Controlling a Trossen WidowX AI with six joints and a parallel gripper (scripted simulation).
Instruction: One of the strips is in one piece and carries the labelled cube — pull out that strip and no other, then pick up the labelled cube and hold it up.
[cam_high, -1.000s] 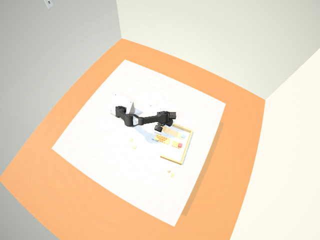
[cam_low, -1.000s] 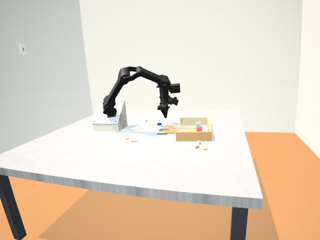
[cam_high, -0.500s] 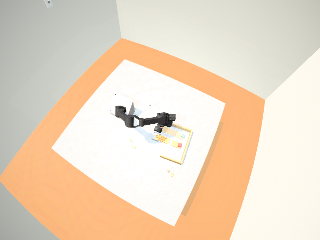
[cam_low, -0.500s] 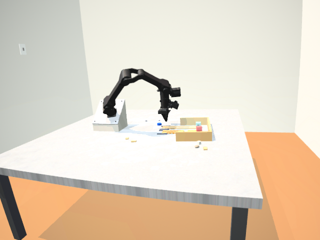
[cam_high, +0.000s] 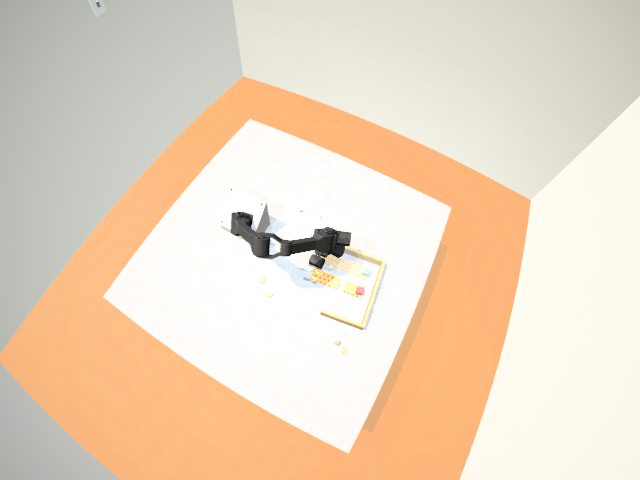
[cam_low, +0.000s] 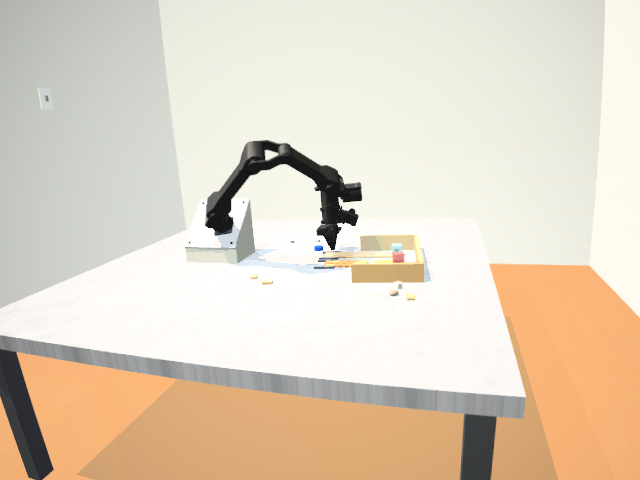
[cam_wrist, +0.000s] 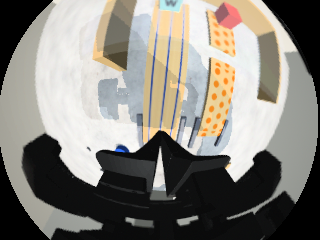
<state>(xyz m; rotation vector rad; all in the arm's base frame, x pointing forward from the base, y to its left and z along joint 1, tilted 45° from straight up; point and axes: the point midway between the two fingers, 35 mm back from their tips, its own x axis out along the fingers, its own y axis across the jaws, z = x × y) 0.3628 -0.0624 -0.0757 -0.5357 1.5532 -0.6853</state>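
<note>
A matte black, jointed robot arm (cam_low: 289, 160) of chunky rounded links, mounted on a pale grey wedge-shaped base (cam_low: 230, 235) dotted with dark screws.

We see a white table (cam_low: 217, 330) with dark legs on an orange floor (cam_low: 568, 320). A few small tan crumbs sit on it, two (cam_low: 261, 280) near the middle and a few (cam_low: 402, 294) near the right side. There's a light switch (cam_low: 45, 98) on the grey wall.
</note>
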